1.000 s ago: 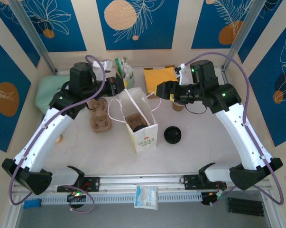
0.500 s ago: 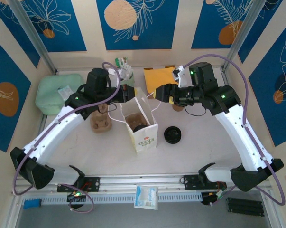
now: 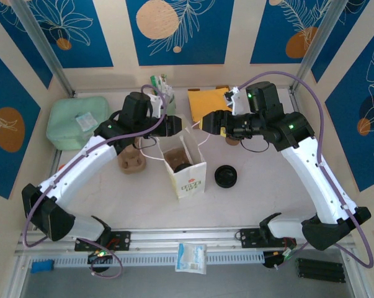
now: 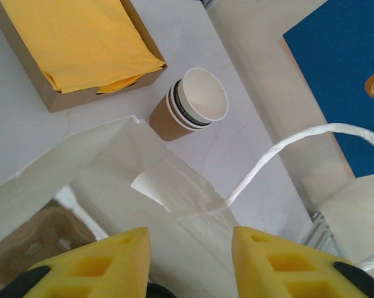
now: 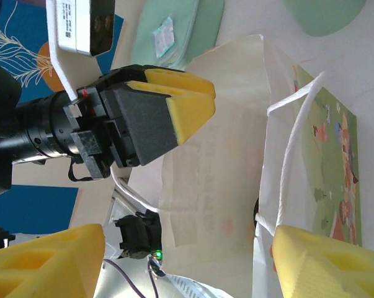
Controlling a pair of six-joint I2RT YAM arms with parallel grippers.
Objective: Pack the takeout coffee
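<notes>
Overall light: bright, even and white, coming from above; no dim corners.
Shadows: soft and faint on the table (image 3: 255, 198) beneath both arms; from above, the black arms and the black lid are the darkest spots.
Glare: the bag's white paper nearly washes out in the right wrist view; the tabletop looks pale and flat in the left wrist view.
Focus, left wrist: the nested cups (image 4: 196, 102) are sharp; the left fingers (image 4: 90, 267), yellow, are soft at the bottom edge.
Focus, right wrist: the right fingers (image 5: 44, 264), close to the lens, are blurred; the bag's print farther off is clearer.
Distortion: the metal posts (image 3: 41, 46) lean outward in the top view.
</notes>
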